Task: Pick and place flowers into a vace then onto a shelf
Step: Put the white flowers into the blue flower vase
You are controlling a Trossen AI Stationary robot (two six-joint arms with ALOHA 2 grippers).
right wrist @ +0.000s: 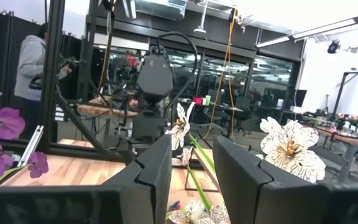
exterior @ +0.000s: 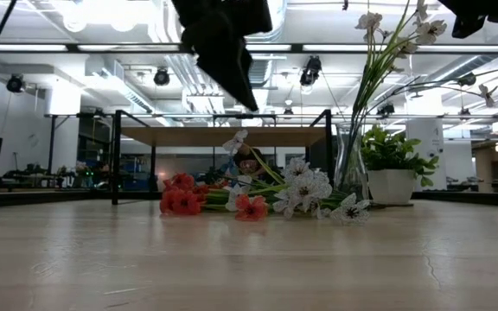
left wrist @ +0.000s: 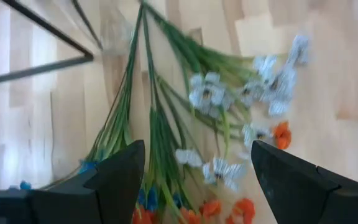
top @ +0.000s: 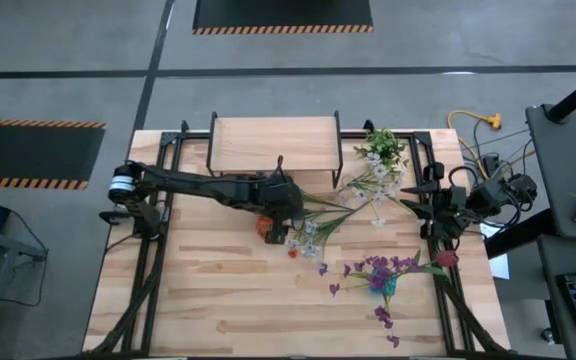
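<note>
A loose bunch of flowers [top: 313,228] lies flat on the tabletop in front of the shelf [top: 276,145], showing orange, white and blue blooms on green stems [left wrist: 157,124]. My left gripper [left wrist: 197,165] hangs above this bunch, open wide, with a finger on either side and touching nothing; the low view shows it raised [exterior: 227,43] over the flowers [exterior: 249,197]. A glass vase [exterior: 350,164] stands upright holding several white flowers. Purple flowers [top: 383,272] and one dark red bloom [top: 448,258] stand in a teal vase toward the right edge. My right gripper [right wrist: 192,168] waits at the table's right side, open by a narrow gap.
A leafy potted plant [top: 383,148] in a white pot [exterior: 392,186] stands right of the shelf, close behind the vase. Black frame rails [top: 168,200] run along both table sides. Bare wood [top: 208,290] lies toward the near left. A person [right wrist: 33,59] stands in the room beyond.
</note>
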